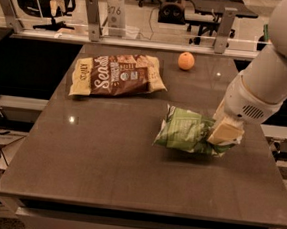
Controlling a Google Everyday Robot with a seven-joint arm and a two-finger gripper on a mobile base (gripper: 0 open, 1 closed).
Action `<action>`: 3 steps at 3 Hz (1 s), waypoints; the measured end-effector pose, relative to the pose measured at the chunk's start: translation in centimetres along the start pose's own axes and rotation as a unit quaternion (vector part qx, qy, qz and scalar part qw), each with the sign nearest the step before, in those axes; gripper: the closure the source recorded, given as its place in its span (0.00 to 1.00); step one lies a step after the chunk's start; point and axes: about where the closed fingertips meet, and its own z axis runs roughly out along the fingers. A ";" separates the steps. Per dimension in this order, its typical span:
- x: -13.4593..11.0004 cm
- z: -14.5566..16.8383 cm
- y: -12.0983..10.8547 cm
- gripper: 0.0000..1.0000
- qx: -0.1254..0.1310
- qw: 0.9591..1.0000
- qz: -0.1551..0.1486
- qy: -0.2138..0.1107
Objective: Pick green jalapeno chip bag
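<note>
The green jalapeno chip bag (pixel 184 132) lies crumpled at the right middle of the dark table (pixel 99 158). My gripper (pixel 224 133) comes down from the upper right on the white arm. Its cream fingers are closed on the bag's right end, which bunches up around them. The bag's left end looks slightly raised, with a shadow under it. The fingertips are partly hidden by the bag.
A brown-and-cream snack bag (pixel 117 75) lies at the back left of the table. An orange (pixel 186 61) sits at the back middle. A metal rail with posts (pixel 93 18) runs behind the table. The right table edge is close to the gripper.
</note>
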 end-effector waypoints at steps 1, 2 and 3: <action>-1.2 -2.3 -1.0 1.00 0.007 1.000 -0.001 -0.011; -2.7 -5.2 -1.7 1.00 0.015 1.000 -0.006 -0.022; -4.6 -8.0 -2.3 1.00 0.027 0.999 -0.021 -0.029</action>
